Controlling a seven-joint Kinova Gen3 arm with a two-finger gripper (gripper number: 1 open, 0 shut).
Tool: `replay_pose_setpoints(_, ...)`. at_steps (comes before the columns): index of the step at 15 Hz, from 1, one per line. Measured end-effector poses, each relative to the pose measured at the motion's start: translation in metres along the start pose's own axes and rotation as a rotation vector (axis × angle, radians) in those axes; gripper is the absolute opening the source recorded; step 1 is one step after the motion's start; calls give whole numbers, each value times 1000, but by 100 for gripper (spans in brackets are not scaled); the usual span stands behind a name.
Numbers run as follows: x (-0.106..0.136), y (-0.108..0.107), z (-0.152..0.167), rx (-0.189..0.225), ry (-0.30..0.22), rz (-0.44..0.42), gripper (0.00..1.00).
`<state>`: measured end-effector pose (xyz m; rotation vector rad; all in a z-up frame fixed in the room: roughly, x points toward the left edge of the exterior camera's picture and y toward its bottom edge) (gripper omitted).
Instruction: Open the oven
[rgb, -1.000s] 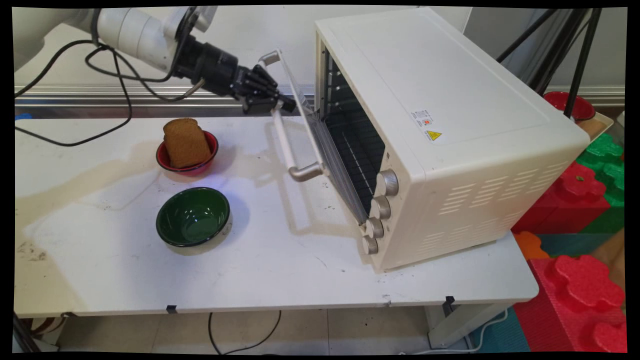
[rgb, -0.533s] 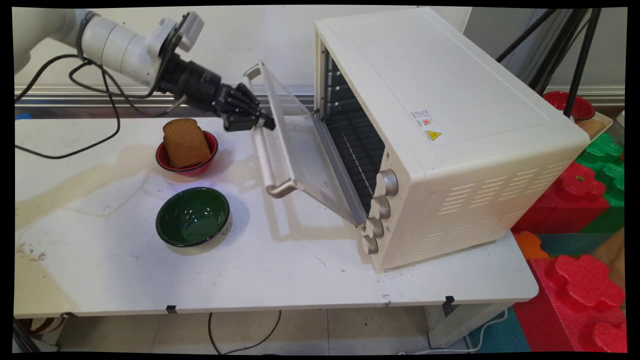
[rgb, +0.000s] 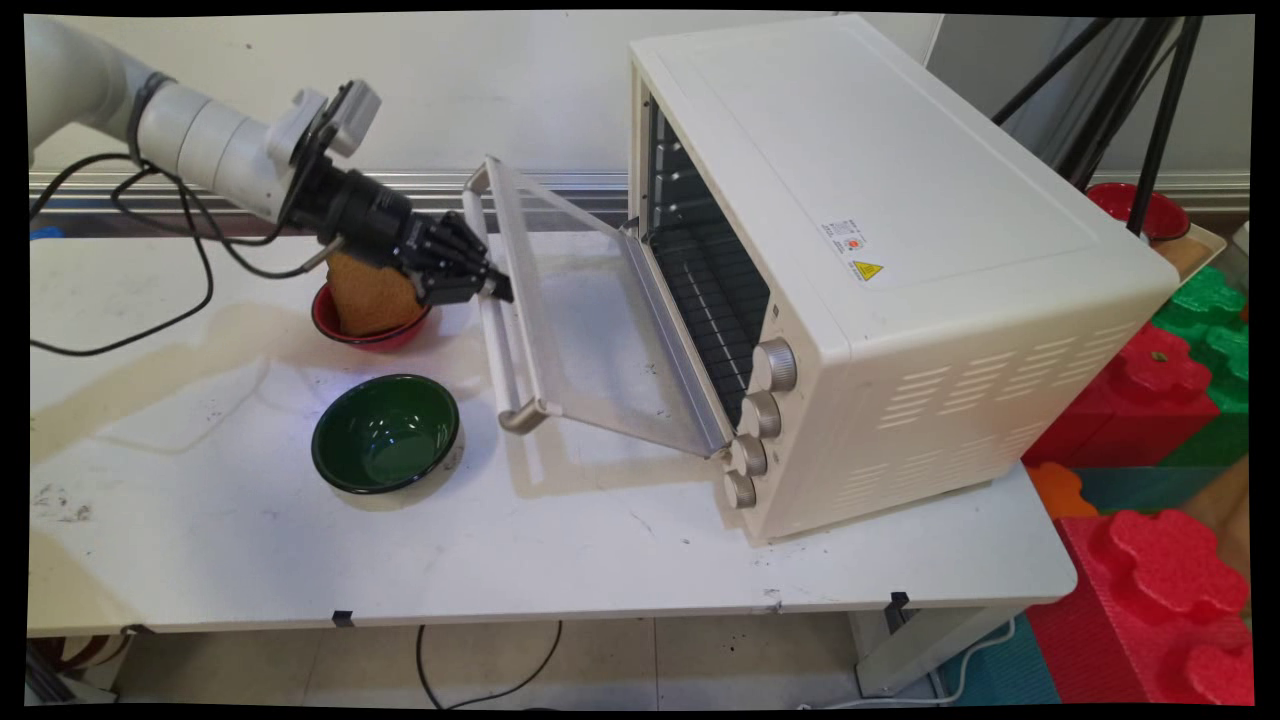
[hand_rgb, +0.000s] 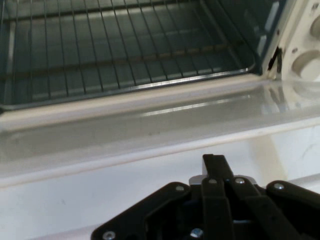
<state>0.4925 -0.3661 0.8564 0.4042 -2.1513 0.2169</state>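
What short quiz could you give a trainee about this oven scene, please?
1. True or false: the door of the oven is fully shut.
2. The tool is nearest to: A) the knobs; B) the door's handle; C) the green bowl.
3. What stands in the red bowl?
Key: 1 false, it hangs partly open; 2 B; 3 a slice of brown bread.

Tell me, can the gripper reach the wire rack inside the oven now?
Probably yes: the oven door hangs well open, and nothing blocks the wire rack. The gripper is at the door's handle.
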Motion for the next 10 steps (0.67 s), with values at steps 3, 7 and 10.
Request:
replay_pose_setpoints(3, -19, 6, -1, 6, -21, -20, 0)
replay_pose_setpoints(7, -34, 10, -5, 14, -33, -35, 0)
replay_pose_setpoints(10, -41, 11, -11, 18, -32, -44, 0)
